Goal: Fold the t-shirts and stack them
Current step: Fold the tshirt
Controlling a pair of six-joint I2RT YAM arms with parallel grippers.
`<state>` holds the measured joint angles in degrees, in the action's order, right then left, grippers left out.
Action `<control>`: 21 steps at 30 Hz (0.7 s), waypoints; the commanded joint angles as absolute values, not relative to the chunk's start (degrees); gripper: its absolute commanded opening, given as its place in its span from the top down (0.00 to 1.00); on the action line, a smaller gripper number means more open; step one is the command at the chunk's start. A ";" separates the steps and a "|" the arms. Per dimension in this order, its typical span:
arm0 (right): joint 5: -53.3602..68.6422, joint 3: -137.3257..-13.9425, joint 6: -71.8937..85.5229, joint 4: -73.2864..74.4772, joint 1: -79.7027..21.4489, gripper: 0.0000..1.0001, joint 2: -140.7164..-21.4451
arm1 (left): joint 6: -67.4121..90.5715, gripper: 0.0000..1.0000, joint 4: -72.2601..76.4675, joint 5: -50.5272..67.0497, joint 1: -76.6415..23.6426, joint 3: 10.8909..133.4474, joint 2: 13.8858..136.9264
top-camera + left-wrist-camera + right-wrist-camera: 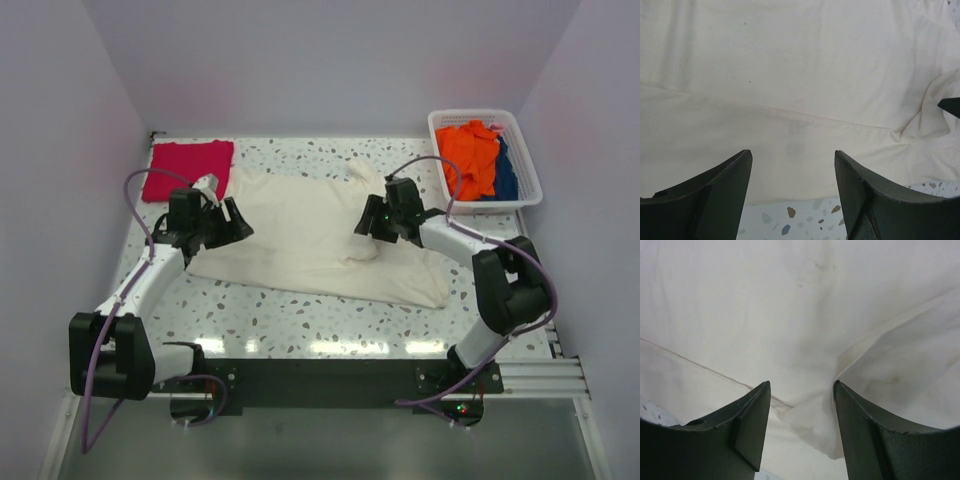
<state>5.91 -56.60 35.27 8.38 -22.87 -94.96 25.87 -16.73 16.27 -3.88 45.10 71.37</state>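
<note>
The large cream-white t-shirt [300,225] lies spread across the middle of the table, its hem toward the left. A crimson-pink t-shirt [188,168] lies folded flat at the back left corner. My left gripper [235,222] hovers open over the cream shirt's left edge; in the left wrist view the cloth [790,75] fills the frame and nothing sits between the fingers [792,152]. My right gripper [368,225] is open over the shirt's right-middle. Its fingers [801,384] straddle a raised fold of cream cloth [765,300] without pinching it.
A white basket [530,190] stands at the back right with orange cloth [472,155] and blue cloth [507,175] in it. The speckled tabletop [790,220] shows just under the left fingers. Walls close in the back and both sides.
</note>
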 commanded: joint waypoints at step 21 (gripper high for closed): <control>-2.64 -58.81 32.61 15.73 -23.11 0.44 -86.58 | 25.05 0.28 -13.62 17.23 -4.04 44.30 70.84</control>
<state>-0.01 -61.49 33.43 14.22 -22.87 -88.68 25.87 -16.62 16.29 -3.88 45.10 71.37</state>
